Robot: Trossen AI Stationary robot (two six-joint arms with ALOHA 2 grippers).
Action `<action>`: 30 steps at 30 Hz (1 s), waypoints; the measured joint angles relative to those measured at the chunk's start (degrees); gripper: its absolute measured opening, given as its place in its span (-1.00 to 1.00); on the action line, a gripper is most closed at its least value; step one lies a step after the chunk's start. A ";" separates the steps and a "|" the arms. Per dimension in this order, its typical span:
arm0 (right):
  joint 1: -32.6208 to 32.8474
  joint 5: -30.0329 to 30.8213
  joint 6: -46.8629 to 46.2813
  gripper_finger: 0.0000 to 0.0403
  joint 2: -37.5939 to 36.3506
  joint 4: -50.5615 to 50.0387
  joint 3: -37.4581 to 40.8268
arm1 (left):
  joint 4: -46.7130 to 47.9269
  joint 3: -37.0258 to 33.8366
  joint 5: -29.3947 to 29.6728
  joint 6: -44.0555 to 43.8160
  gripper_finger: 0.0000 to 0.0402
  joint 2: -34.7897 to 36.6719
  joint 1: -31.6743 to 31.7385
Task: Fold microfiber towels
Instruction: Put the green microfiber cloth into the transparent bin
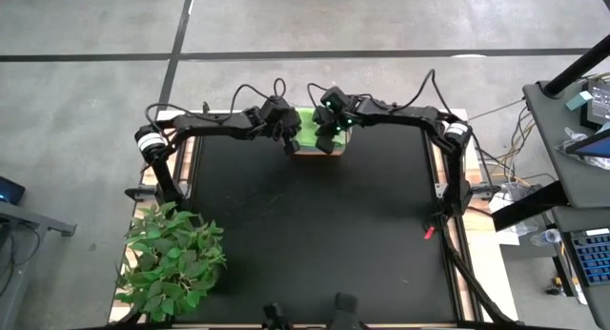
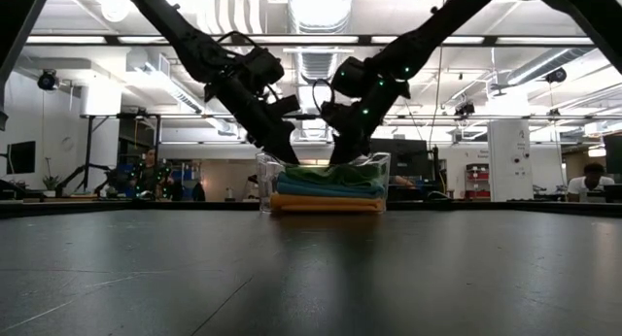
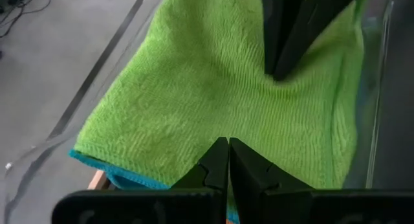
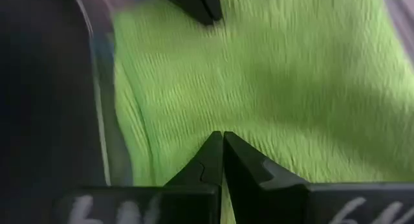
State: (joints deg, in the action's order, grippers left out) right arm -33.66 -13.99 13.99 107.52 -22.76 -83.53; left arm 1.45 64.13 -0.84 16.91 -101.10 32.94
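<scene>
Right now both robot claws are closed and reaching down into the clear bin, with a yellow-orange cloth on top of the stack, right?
Almost. Both the left gripper and the right gripper are shut and down in the clear bin, but the top cloth is the lime green towel, not yellow-orange. Both wrist views show it; in the low view the yellow-orange towel lies at the bottom.

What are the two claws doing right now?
Left gripper: shut, tips on the green towel.
Right gripper: shut, tips on it too.
</scene>
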 joint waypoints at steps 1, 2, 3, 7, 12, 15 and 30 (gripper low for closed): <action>0.25 -0.02 -0.23 -0.96 0.37 1.62 -0.05 | -0.15 0.10 -0.02 0.00 -1.00 0.03 -0.01; 0.30 -0.15 -0.64 -0.96 0.54 3.07 -0.14 | -0.16 0.19 -0.04 0.00 -1.00 0.10 -0.03; 0.41 -0.19 -0.87 -0.96 0.73 3.86 -0.17 | -0.24 0.31 -0.09 0.00 -1.00 0.11 -0.06; 0.43 -0.19 -1.41 -0.96 1.04 4.87 -0.24 | -0.73 0.31 -2.65 -0.02 -1.00 0.11 -0.06; 0.17 0.04 0.56 -0.96 -0.44 0.07 -1.65 | -0.95 0.23 -8.91 -0.04 -1.00 0.08 -0.16; -0.11 0.01 1.44 -0.96 -0.91 -5.28 -2.76 | -0.98 -0.05 -9.34 -0.03 -1.00 0.03 -0.23; -0.12 -1.50 -0.56 -0.96 1.36 2.64 -0.83 | -1.28 -0.56 -9.35 -0.28 -1.00 -0.07 -0.60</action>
State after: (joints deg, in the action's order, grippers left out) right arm -33.78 -15.49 13.43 108.88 -20.11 -84.36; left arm 0.17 63.57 -10.20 16.62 -101.16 32.34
